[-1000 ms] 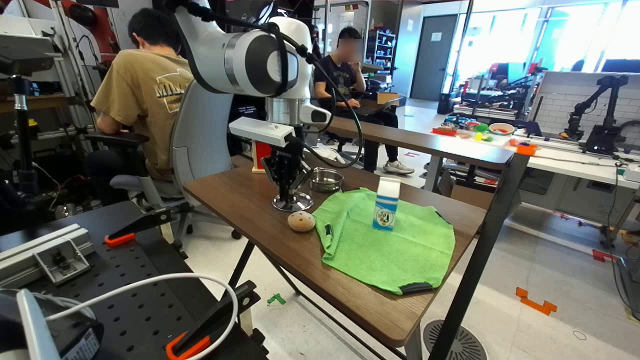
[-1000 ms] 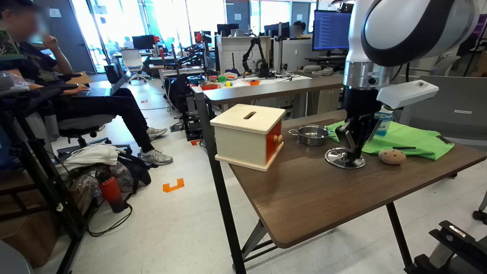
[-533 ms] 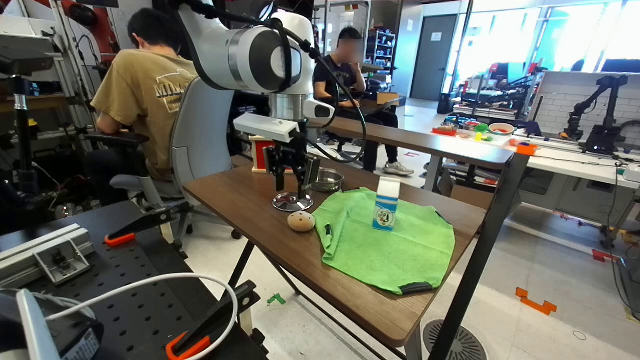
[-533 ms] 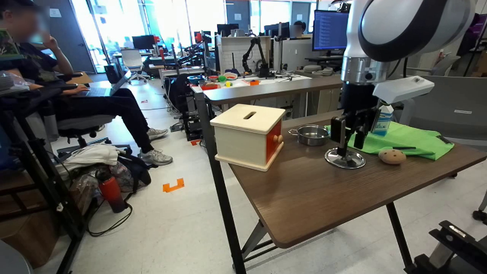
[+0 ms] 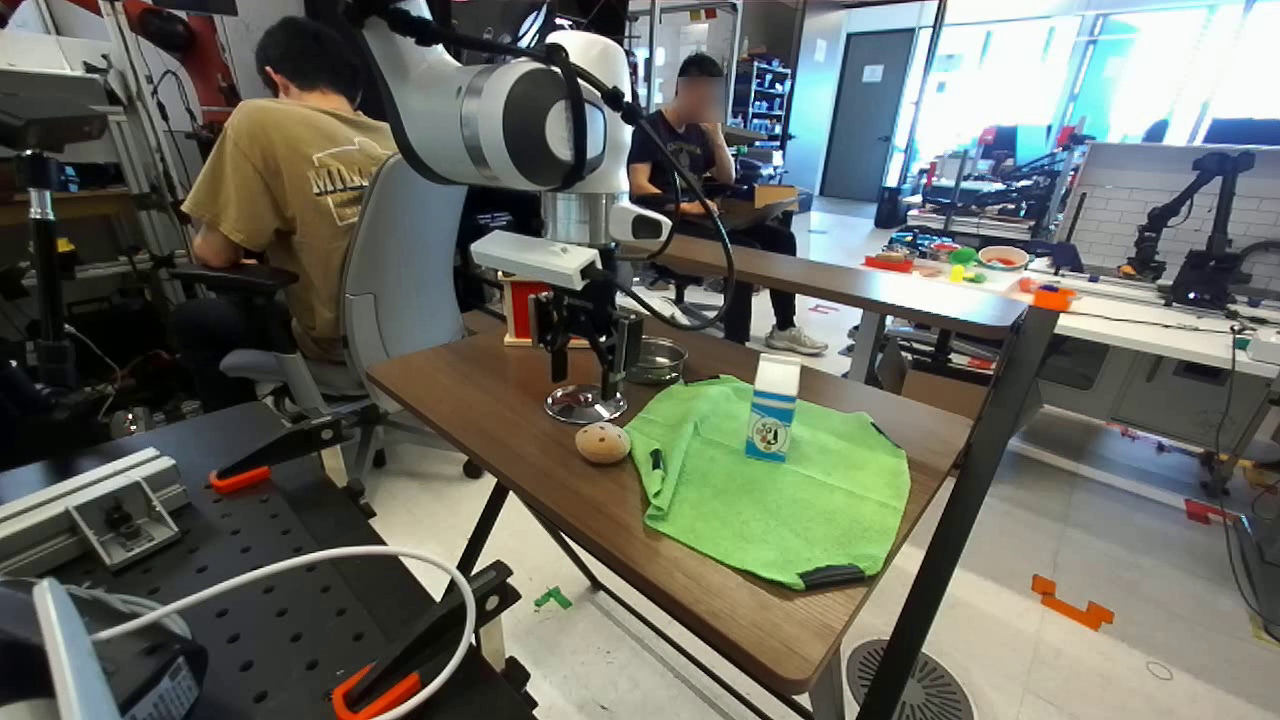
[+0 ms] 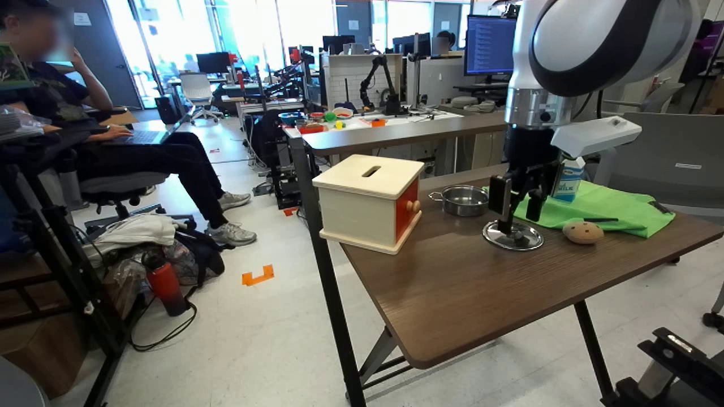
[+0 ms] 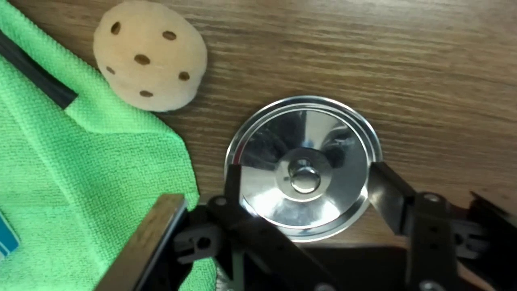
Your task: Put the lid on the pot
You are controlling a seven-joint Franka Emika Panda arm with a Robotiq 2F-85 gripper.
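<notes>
Our gripper (image 7: 305,168) has risen slightly since the earlier frame; fingers (image 7: 388,194) spread over the lid (image 7: 303,159), either side of its knob (image 7: 305,180), we judge for a pinch.

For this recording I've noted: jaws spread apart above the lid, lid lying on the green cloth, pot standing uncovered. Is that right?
Not quite: the lid isn't on the green cloth. The wrist view shows it lying on the brown tabletop, which shows between it and the cloth. The rest stands: jaws spread apart above the lid, pot uncovered.
</notes>
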